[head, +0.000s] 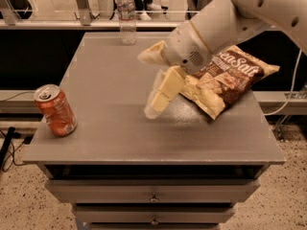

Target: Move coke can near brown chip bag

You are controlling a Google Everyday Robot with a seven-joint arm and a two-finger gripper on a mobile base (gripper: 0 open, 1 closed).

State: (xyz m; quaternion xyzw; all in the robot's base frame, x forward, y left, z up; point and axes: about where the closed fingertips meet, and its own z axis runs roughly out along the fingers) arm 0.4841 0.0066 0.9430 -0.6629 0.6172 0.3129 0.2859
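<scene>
Two cream fingers [160,92] stand spread wide apart with nothing between them, one pointing out level and the other angled down, its tip well above the bare grey table [120,143]. That puts the gripper [146,84] over the middle of the table, empty. Right behind the fingers, on the wrist side, lies the brown chip bag [235,78], partly hidden by the arm. The coke can [55,110] is well apart from the fingertips on the opposite side, standing upright at the table's near corner, close to the edge. Farther off, beyond the fingers at the back edge, stands a clear water bottle [126,16], which has no part in this. To my eye the step in hand is the reach for the can, and nothing has been grasped yet. To do it well, I'd carry the open fingers across low and level and bring them to either side of the can's body at about mid-height. I'd close only once the can sits squarely between them. Since it stands so near the edge, a glancing touch from one finger could tip it or push it off, so the last stretch should be slow.
</scene>
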